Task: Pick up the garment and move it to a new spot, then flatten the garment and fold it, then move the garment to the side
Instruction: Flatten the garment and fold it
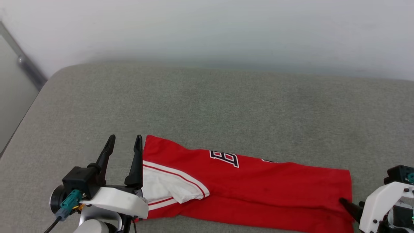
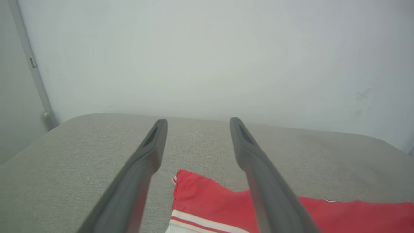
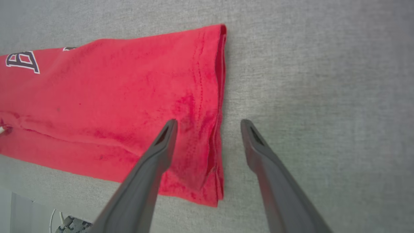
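Observation:
The garment [image 1: 252,187], a red jersey with a white sleeve and part of a black-and-white numeral showing, lies folded into a long strip across the grey cushion. My left gripper [image 1: 124,142] stands open at the strip's left end, its fingers raised with nothing between them; the garment's red corner [image 2: 200,194] lies below its fingers. My right gripper [image 3: 208,124] is open above the garment's right hem [image 3: 218,106], one finger over the cloth and one over bare cushion. In the head view one dark fingertip [image 1: 347,204] rests at the hem.
The grey cushion [image 1: 226,103] runs wide behind the garment to a pale wall [image 1: 207,29]. Its left edge [image 1: 29,110] drops off beside a metal rail [image 1: 26,64]. Cables and a connector [image 3: 69,223] hang below the cushion's near edge.

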Motion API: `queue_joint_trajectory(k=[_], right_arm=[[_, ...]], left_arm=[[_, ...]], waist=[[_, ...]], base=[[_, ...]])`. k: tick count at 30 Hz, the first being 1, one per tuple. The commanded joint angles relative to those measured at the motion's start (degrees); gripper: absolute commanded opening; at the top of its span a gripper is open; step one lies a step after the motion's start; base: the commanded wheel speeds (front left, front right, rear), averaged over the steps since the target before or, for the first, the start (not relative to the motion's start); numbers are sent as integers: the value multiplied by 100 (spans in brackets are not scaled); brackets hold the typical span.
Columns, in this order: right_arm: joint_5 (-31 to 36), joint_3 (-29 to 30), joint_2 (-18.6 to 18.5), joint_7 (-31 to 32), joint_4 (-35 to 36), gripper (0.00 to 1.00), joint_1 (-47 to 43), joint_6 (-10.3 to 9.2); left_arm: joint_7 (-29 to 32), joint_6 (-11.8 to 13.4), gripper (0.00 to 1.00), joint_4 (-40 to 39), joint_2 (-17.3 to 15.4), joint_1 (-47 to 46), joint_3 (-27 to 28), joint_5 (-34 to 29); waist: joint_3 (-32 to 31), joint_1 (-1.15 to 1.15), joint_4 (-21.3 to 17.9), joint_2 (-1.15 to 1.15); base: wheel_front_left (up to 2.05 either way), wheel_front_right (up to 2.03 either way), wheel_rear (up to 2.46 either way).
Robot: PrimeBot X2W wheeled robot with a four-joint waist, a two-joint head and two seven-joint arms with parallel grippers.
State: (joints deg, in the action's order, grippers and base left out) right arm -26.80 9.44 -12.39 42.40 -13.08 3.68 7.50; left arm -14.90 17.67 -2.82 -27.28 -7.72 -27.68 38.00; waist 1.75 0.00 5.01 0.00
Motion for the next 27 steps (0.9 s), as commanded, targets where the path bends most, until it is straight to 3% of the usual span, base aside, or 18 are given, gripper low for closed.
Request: queue_joint_trajectory(k=[1,8,9,11,22,27], right_arm=[[14,-12,52,41,-63,100,132,-2],[108,8,223,543,-854,100,318,-2],[93,18,287,616,-966,50,319,-2],[157,-8,335,691,-1107,0,315,-2],[-20,-290,28,404,-676,0,723,-2],[49,-81,-137,403,-586,0,728,-2]], left_arm=[[-37,-18,100,-63,25,-90,22,-70],[-39,-140,100,-145,-13,-99,107,-204],[-39,-140,100,-132,-12,-72,108,-214],[-39,-135,100,-100,3,-20,123,-198],[73,-112,100,41,-28,233,-3,-188],[98,-29,100,17,-35,314,31,-134]], waist=[[209,0,191,0],[447,0,386,0],[442,0,395,0],[405,0,393,0],[-58,0,16,0],[-170,0,-251,0]], base=[[0,0,0],[0,0,0],[0,0,0],[0,0,0],[0,0,0],[0,0,0]])
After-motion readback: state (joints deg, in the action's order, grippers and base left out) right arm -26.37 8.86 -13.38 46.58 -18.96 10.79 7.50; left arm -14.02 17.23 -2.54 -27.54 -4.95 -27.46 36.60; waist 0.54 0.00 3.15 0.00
